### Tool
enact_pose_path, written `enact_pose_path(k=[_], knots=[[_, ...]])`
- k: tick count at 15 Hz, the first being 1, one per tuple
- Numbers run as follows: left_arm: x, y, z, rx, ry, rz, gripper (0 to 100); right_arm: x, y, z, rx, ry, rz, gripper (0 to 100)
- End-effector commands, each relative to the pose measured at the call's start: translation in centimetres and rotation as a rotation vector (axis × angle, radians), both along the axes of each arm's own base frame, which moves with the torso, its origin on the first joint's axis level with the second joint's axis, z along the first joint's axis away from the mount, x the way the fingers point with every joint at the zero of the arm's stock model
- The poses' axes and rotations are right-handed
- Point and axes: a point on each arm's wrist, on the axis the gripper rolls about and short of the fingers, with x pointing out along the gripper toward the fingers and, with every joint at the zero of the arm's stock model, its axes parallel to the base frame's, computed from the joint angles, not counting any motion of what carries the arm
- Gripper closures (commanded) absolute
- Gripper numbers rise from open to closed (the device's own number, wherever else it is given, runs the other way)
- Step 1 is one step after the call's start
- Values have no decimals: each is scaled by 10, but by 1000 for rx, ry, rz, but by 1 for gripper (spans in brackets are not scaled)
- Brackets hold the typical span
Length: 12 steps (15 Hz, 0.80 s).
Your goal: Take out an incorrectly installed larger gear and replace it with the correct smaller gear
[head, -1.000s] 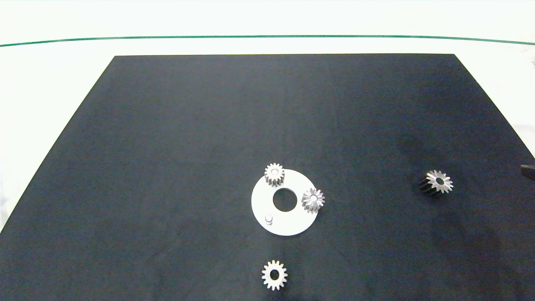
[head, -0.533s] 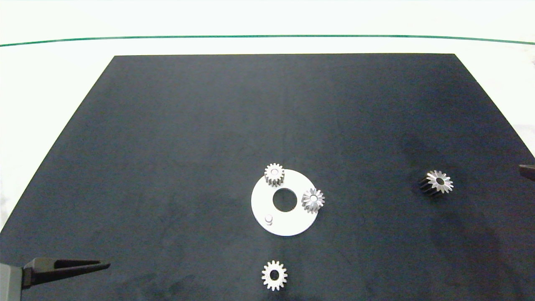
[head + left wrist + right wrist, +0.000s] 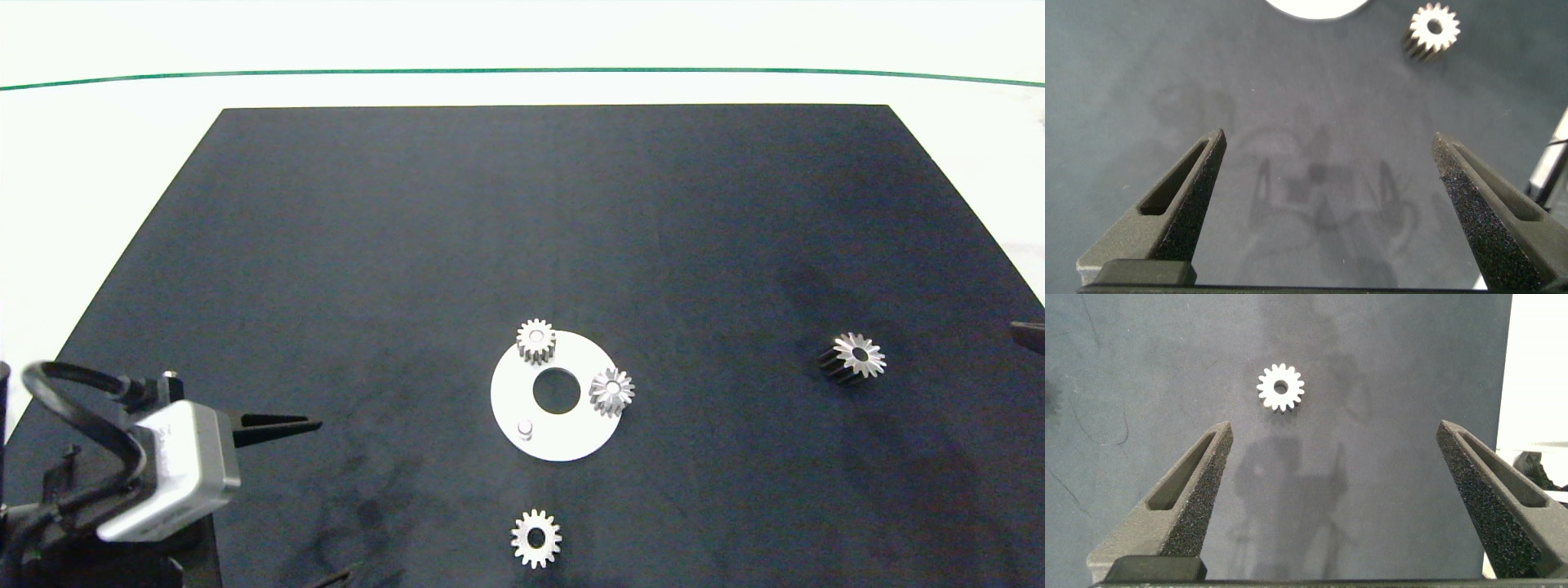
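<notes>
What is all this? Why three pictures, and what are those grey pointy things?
It is a robot with two arms. One picture looks down from above; the other two come from cameras on its wrists. The grey prongs are its pinchers: the left gripper and right gripper, both open, holding nothing. On the black mat lies a white disc carrying a blunt gear, a spiky gear and a bare peg. The smaller gear and the larger gear lie loose on the mat.
</notes>
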Motion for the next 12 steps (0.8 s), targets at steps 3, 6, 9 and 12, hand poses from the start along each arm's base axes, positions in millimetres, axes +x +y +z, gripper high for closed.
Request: enact_pose_path(k=[3,6,9,12], knots=[[-18,-25,-26,86,-48,-69,0,2,0,-2,11,12,-1,0],[-29,-40,-26,127,-85,-96,0,3,0,-2,11,12,-1,0],[-24,-52,-32,145,-61,-99,0,3,0,-2,11,12,0,0],[-21,-70,-37,113,-35,-106,0,3,0,-2,13,12,0,0]])
